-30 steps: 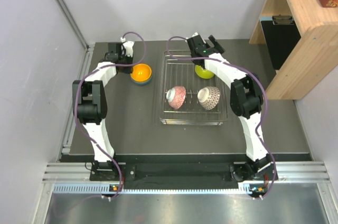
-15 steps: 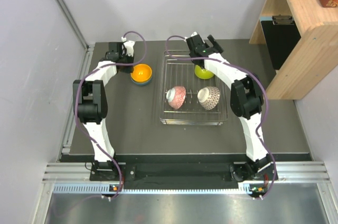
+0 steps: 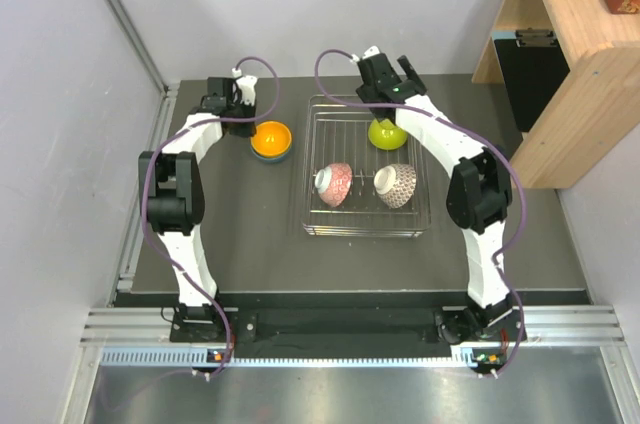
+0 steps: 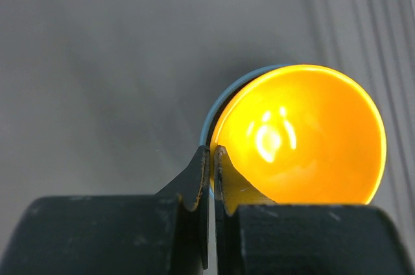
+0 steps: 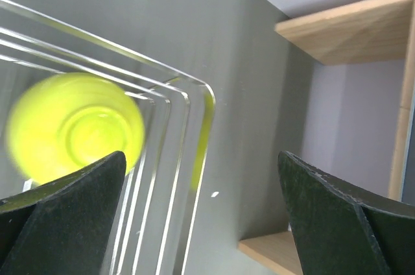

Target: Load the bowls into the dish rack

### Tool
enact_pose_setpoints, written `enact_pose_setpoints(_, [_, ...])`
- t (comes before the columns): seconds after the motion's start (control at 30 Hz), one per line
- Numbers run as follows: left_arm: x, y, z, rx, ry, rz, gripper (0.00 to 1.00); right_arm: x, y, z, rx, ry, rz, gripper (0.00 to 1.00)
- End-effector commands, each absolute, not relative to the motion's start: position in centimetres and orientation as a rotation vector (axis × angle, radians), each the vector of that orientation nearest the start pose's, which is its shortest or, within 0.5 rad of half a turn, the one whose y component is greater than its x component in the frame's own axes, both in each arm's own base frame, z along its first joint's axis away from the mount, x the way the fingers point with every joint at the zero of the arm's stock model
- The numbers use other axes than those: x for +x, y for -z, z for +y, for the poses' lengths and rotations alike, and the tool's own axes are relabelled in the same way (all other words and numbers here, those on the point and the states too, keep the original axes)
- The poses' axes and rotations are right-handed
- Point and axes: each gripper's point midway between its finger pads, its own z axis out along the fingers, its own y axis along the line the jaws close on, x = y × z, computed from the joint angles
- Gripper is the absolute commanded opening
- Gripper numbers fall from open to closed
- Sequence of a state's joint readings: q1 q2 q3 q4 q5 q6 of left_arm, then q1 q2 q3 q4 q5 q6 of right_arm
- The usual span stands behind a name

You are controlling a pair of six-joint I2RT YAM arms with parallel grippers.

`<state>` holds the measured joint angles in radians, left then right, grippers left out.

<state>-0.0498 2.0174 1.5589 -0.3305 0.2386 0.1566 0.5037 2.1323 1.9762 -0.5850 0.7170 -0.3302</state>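
The wire dish rack point(image 3: 364, 233) holds three bowls: a lime-yellow one point(image 3: 387, 132) at the far right, and a pinkish-red patterned one point(image 3: 334, 184) and a brownish-grey patterned one point(image 3: 395, 185) on their sides. The orange bowl point(image 3: 270, 138) sits nested in the blue bowl point(image 3: 271, 155), left of the rack. My left gripper point(image 3: 252, 123) is shut on the orange bowl's point(image 4: 305, 139) left rim, one finger inside and one outside; the blue rim point(image 4: 224, 93) shows beside it. My right gripper point(image 3: 388, 84) is open and empty above the rack's far right corner point(image 5: 188, 103), with the lime bowl point(image 5: 74, 129) below left.
A wooden shelf unit point(image 3: 570, 54) with a black box point(image 3: 535, 69) stands right of the table; it also shows in the right wrist view point(image 5: 350, 25). An aluminium rail point(image 3: 150, 134) and a wall run along the left. A wall stands behind.
My right gripper has drawn back from the lime bowl toward the far edge, and the bowl now shows more fully. The left gripper has shifted a little to the right at the orange bowl.
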Motion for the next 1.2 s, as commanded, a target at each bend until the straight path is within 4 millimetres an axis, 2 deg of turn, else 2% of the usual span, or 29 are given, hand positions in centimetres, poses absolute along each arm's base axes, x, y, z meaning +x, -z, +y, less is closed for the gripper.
enact_pose_setpoints(0.0, [52.7, -16.7, -7.7, 0.371, 0.279, 2.17, 0.0, 51.3, -25.3, 16.6, -0.467, 0.481, 2.065, 1.0])
enact_pose_setpoints(0.17, [52.3, -19.7, -8.1, 0.373, 0.287, 2.115, 0.0, 50.5, -25.7, 18.6, -0.497, 0.31, 2.079, 1.0])
enact_pose_setpoints(0.33, [51.9, -22.3, -8.0, 0.374, 0.281, 2.072, 0.0, 49.7, -25.0, 20.2, -0.543, 0.175, 2.111, 1.0])
enact_pose_setpoints(0.43, [51.3, -23.5, -8.2, 0.382, 0.291, 2.053, 0.0, 49.1, -24.7, 21.4, -0.569, 0.034, 2.137, 0.99])
enact_pose_setpoints(0.47, [51.1, -23.8, -8.3, 0.386, 0.294, 2.047, 0.0, 48.6, -24.6, 22.6, -0.587, -0.066, 2.142, 1.0])
enact_pose_setpoints(0.5, [50.7, -24.7, -8.4, 0.392, 0.3, 2.029, 0.0, 48.5, -24.6, 22.5, -0.579, -0.116, 2.154, 1.0])
enact_pose_setpoints(0.53, [50.4, -25.0, -8.6, 0.397, 0.307, 2.022, 0.0, 47.9, -24.8, 23.8, -0.612, -0.247, 2.151, 1.0])
enact_pose_setpoints(0.6, [49.9, -26.1, -8.8, 0.404, 0.323, 2.002, 0.0, 47.5, -25.7, 24.0, -0.59, -0.384, 2.146, 1.0])
enact_pose_setpoints(0.63, [49.7, -26.2, -8.9, 0.405, 0.333, 2.0, 0.0, 46.6, -25.9, 25.2, -0.605, -0.517, 2.143, 1.0])
enact_pose_setpoints(0.67, [49.4, -26.8, -9.2, 0.408, 0.343, 1.987, 0.0, 46.2, -26.4, 25.5, -0.585, -0.594, 2.139, 1.0])
enact_pose_setpoints(0.7, [49.2, -27.0, -9.4, 0.412, 0.349, 1.984, 0.0, 46.4, -26.9, 25.3, -0.563, -0.652, 2.12, 1.0])
enact_pose_setpoints(0.73, [49.0, -27.1, -9.9, 0.422, 0.362, 1.978, 0.0, 45.4, -26.7, 26.2, -0.583, -0.776, 2.12, 1.0])
enact_pose_setpoints(0.8, [48.7, -27.9, -10.7, 0.44, 0.368, 1.95, 0.0, 45.2, -27.6, 26.3, -0.536, -0.884, 2.097, 1.0])
enact_pose_setpoints(0.87, [48.2, -28.2, -12.3, 0.47, 0.377, 1.937, 0.0, 44.0, -27.8, 27.1, -0.533, -1.039, 2.094, 1.0])
enact_pose_setpoints(0.9, [48.0, -28.4, -13.0, 0.487, 0.381, 1.928, 0.0, 44.2, -28.2, 27.1, -0.527, -1.077, 2.069, 1.0])
enact_pose_setpoints(0.93, [47.6, -28.6, -14.4, 0.522, 0.394, 1.916, 0.0, 43.3, -28.1, 27.5, -0.517, -1.176, 2.08, 1.0])
enact_pose_setpoints(1.0, [47.1, -29.0, -15.8, 0.556, 0.382, 1.898, 0.0, 43.0, -29.0, 27.8, -0.519, -1.259, 2.029, 1.0])
enact_pose_setpoints(1.03, [46.5, -29.3, -17.5, 0.595, 0.396, 1.883, 0.0, 42.4, -28.6, 28.1, -0.5, -1.328, 2.049, 1.0])
enact_pose_setpoints(1.17, [45.3, -29.9, -21.2, 0.678, 0.418, 1.856, 0.0, 41.9, -28.5, 28.6, -0.503, -1.415, 2.024, 1.0])
